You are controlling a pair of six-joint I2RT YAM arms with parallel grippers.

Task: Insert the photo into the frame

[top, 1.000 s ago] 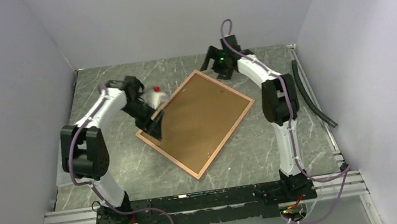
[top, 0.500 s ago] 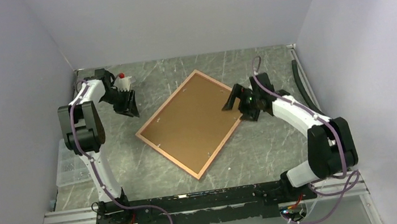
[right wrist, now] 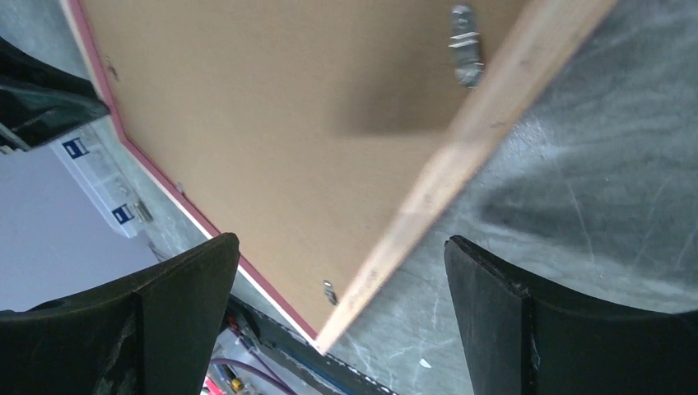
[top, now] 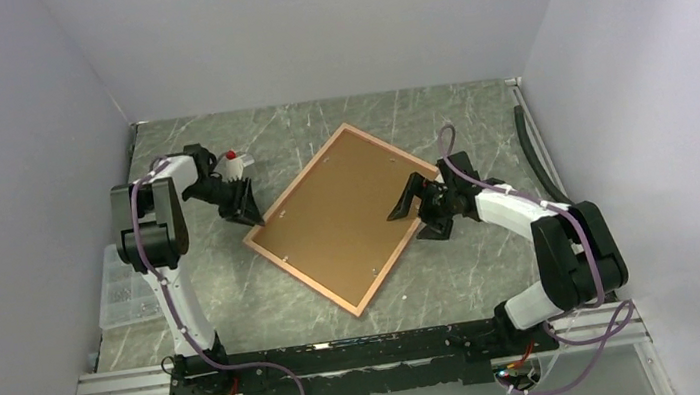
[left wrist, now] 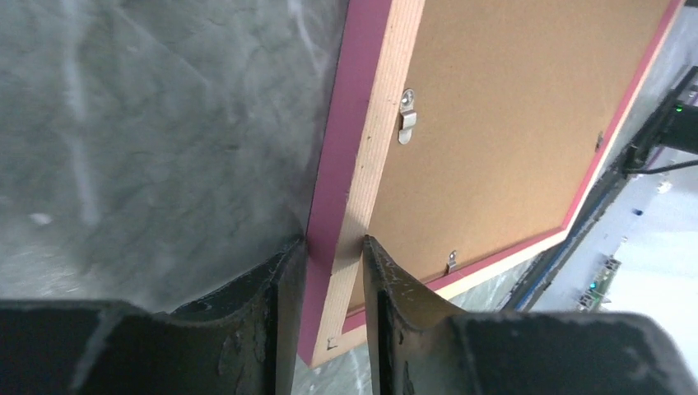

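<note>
The frame (top: pixel 297 274) lies face down and skewed on the table, its light wood rear and pink border up, with a brown backing board (top: pixel 343 213) set in it. My left gripper (top: pixel 249 210) is at the frame's left corner. In the left wrist view its fingers (left wrist: pixel 284 271) press both sides of the frame rail (left wrist: pixel 362 148), so the left gripper (left wrist: pixel 333 255) is shut on it. My right gripper (top: pixel 412 222) stands wide open astride the frame's right edge (right wrist: pixel 486 132), touching nothing. The right gripper (right wrist: pixel 337 243) shows rail and board between its fingers. The photo is out of view.
Small metal clips (left wrist: pixel 407 115) sit along the frame's inner rear edge. A clear plastic box (top: pixel 125 286) rests at the table's left edge. A black hose (top: pixel 549 168) runs along the right side. Grey walls enclose the marbled table.
My left gripper moved from the back left to the frame's left corner and closed on the rail. My right gripper shifted well nearer over the right edge, staying open.
</note>
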